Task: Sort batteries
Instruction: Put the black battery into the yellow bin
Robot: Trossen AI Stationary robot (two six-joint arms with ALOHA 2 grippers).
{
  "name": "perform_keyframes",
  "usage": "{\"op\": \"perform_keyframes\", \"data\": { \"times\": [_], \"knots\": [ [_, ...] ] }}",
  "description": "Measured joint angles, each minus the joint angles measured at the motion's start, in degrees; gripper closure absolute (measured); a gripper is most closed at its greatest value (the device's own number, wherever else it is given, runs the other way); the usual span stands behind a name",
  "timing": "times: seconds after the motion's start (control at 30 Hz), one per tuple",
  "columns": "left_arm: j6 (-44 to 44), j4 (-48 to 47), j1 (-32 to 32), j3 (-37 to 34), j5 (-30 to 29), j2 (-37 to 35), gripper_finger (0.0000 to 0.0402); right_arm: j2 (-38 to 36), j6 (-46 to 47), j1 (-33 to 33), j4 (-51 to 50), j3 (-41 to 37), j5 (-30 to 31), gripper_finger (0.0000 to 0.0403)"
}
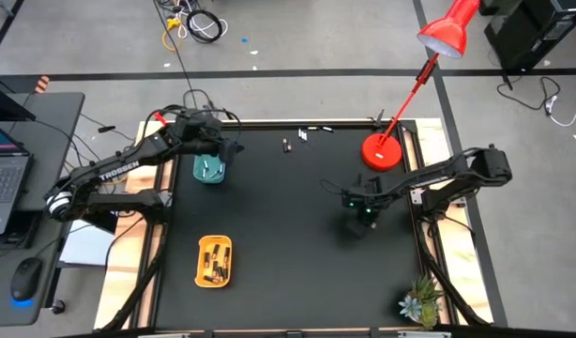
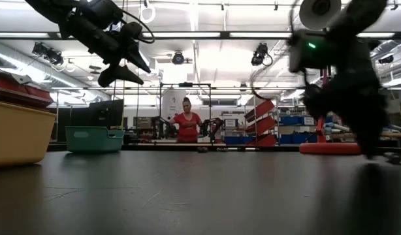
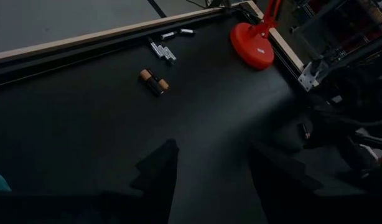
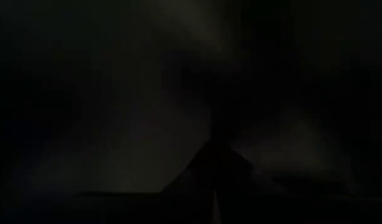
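the left gripper [image 1: 234, 148] hangs above the teal tray [image 1: 209, 170], jaws spread and grasping nothing, a stance that suits a drop into that tray. silver-white batteries [image 1: 206, 169] lie inside it. nearer the front edge than the teal tray, the yellow tray [image 1: 214, 261] holds dark batteries [image 1: 213, 263], so each kind seems to get its own bin. unsorted batteries [image 3: 155, 81] lie on the tabletop [image 1: 288, 235] beyond the teal tray, by the far rim, with a few more toward the red lamp base [image 1: 382, 151]. far across from the teal tray, the right gripper [image 1: 365, 218] is down at the tabletop, jaws clenched; i cannot tell whether it pinches anything.
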Motion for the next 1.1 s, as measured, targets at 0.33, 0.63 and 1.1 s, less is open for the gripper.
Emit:
{"op": "perform_keyframes", "data": {
  "times": [0.33, 0.63, 1.1],
  "knots": [
    [0.0, 0.0, 0.1, 0.0, 0.3, 0.0, 0.0199, -2.2, -0.8, -0.2, -10.9, 7.9, 5.2, 0.0372],
    [1.3, 0.1, 0.1, 0.0, 0.5, 0.0, 0.0199, -6.8, -21.1, 1.4, -19.9, 7.0, 8.0, 0.0249],
    [1.4, 0.1, 0.1, 0.0, 2.1, 0.0, 0.0199, 1.8, -39.5, 7.4, -19.7, 3.6, 12.1, 0.018]
  ]
}}
